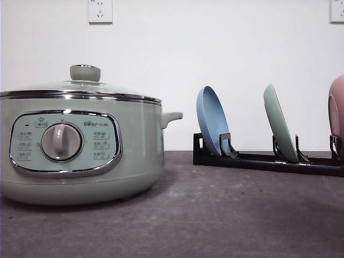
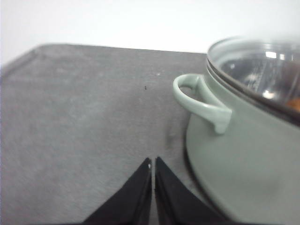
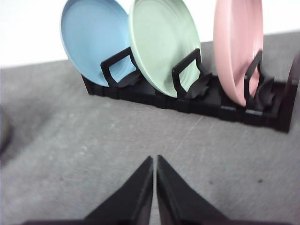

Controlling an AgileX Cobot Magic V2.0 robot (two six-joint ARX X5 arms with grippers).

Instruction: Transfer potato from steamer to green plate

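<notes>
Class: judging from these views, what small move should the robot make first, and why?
Probably open the right gripper and reach for the green plate: it stands on edge in the rack, so it cannot take the potato, and the steamer is lidded.

lab tabletop | grey mat (image 1: 215,215) | bare white wall (image 1: 215,43) | wall sockets (image 1: 100,11)
</notes>
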